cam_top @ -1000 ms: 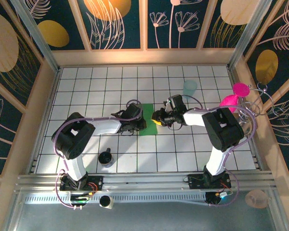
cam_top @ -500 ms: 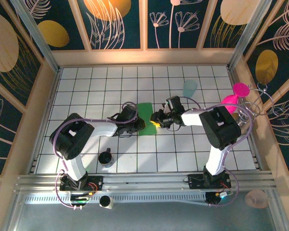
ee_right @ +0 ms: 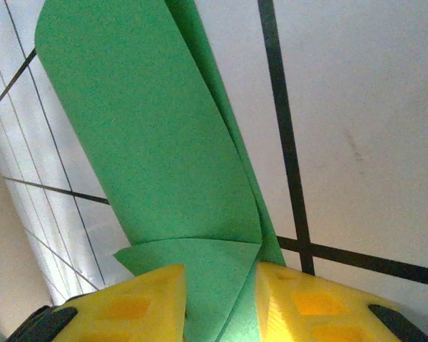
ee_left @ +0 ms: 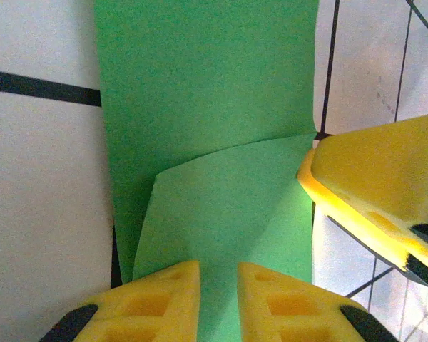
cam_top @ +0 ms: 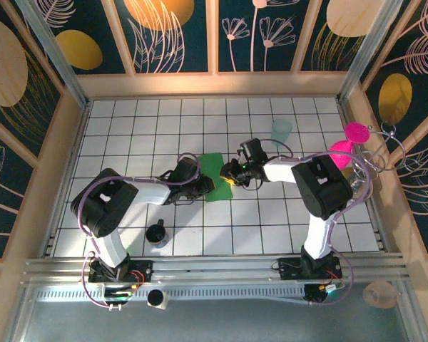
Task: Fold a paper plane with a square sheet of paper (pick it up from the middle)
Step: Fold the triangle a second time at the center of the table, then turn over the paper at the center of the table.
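square sheet of paper (cam_top: 215, 167) lies mid-frame, partly folded. at lower left a dark cup (cam_top: 157, 233) stands; i cannot tell its contents. the left gripper (cam_top: 208, 187) pinches the sheet's left side and the right gripper (cam_top: 230, 174) its right. the teal cup (cam_top: 281, 130) stands upper right, contents unclear. my wrist views add detail: a raised flap runs between each pair of yellow fingers (ee_left: 160, 299).

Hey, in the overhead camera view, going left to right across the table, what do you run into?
black cup → left gripper → green sheet of paper → right gripper → pale teal cup → pink objects at the right edge
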Controlling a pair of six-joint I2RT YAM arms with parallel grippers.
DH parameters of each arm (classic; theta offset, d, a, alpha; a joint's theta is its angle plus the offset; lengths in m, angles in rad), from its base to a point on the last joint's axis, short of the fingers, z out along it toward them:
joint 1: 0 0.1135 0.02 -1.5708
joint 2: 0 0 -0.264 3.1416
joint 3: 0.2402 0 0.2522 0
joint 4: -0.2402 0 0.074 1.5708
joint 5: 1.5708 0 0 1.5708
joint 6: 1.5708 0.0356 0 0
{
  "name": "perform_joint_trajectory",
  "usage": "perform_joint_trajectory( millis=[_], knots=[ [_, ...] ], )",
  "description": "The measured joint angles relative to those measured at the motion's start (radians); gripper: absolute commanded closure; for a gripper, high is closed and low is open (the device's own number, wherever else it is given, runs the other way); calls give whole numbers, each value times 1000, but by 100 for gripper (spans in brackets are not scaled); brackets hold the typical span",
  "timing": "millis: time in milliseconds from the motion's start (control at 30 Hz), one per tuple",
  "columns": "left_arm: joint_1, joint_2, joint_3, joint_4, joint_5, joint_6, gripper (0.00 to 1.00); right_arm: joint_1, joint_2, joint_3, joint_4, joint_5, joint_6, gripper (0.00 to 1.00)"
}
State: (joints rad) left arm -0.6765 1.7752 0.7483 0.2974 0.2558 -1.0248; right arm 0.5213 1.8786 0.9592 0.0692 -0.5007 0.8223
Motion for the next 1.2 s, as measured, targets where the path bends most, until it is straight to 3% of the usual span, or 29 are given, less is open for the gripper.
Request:
perform_joint_trajectory(
  millis=[767, 1200],
  knots=[
    [11, 0, -17, 35, 40, -17, 77, 4, 4, -39, 105, -80, 30, 74],
    [15, -6, -18, 24, 51, -17, 77, 4, 16, -42, 118, -84, -14, 90]
  ],
)
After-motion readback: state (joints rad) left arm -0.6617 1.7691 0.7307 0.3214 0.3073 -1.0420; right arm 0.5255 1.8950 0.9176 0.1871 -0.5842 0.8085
